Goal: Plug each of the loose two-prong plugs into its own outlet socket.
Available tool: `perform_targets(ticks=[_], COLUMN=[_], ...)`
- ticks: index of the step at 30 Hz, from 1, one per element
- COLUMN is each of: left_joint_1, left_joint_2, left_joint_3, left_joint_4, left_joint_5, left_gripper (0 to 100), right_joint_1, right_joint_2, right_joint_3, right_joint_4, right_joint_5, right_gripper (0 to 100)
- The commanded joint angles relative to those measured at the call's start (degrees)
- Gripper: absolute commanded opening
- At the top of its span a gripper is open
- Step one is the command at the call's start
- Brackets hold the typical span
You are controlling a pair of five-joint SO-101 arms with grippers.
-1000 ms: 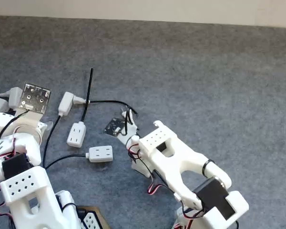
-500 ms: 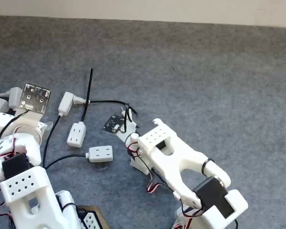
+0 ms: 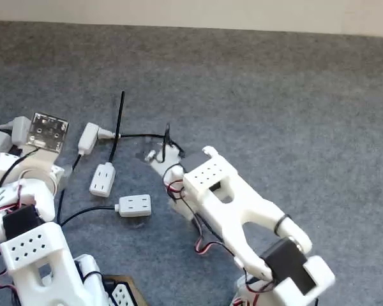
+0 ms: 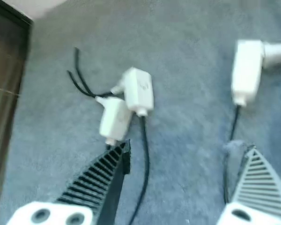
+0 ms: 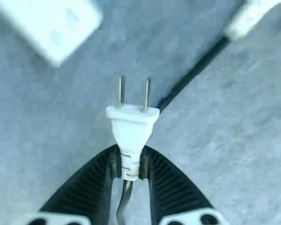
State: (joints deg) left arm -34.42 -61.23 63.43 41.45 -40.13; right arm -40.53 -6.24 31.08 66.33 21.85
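Right gripper (image 5: 129,157): black ribbed jaws pinching the held two-prong plug (image 5: 131,126) by its narrow ribbed neck. The plug is white, with a flat flared face and two straight bare metal prongs (image 5: 121,91) side by side pointing away from the gripper. Its dark cord runs back between the fingers. In the high view the plug (image 3: 152,155) sits left of the tabletop's (image 3: 293,95) middle, grey carpet under it.

A blurred white socket block (image 5: 51,23) lies just ahead of the prongs, not touching them; the faint marks on it can't be read. A black cable (image 5: 192,75) runs beside it.

Two white outlet sockets (image 3: 103,180) (image 3: 135,205) lie toward the left edge, each with dark slots and a black cord.

Left gripper (image 4: 178,173): jaws spread wide, gripping nothing. It is near the left edge above two white outlet sockets (image 4: 138,89) (image 4: 114,119) that touch each other, each with a plug in it. A third white socket, also with a plug (image 4: 246,70) in it, is apart from them. Any print on them is too blurred to read.
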Motion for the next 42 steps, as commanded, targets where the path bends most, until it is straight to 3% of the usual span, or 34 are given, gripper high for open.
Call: perform_targets(ticks=[1, 7, 14, 20, 29, 42], left_joint_1=[2.8, 11.5, 25.4, 31.2, 31.3, 29.4], left_joint_2=[-0.1, 0.0, -0.2, -0.4, -0.2, -0.7], left_joint_3=[-3.8, -14.5, -22.5, -22.6, -21.3, -5.9], left_joint_4=[6.3, 20.3, 31.2, 31.2, 29.5, 19.3], left_joint_5=[1.3, 8.2, 15.6, 20.7, 21.1, 20.7], left_gripper=[35, 36, 41, 41, 41, 41], right_joint_1=[0.9, -3.5, -8.1, -12.4, -12.6, -12.4], right_joint_2=[-13.5, -33.5, -47.3, -49.5, -50.1, -50.1], right_joint_3=[9.7, 32.3, 38.1, 38.9, 38.5, 21.5], right_joint_4=[-13.5, -34.0, -35.4, -36.6, -36.6, -20.7], right_joint_5=[-2.3, -3.7, -8.0, -7.7, -8.0, -7.9], right_gripper=[0.5, 0.5, 0.5, 0.5, 0.5, 0.5])
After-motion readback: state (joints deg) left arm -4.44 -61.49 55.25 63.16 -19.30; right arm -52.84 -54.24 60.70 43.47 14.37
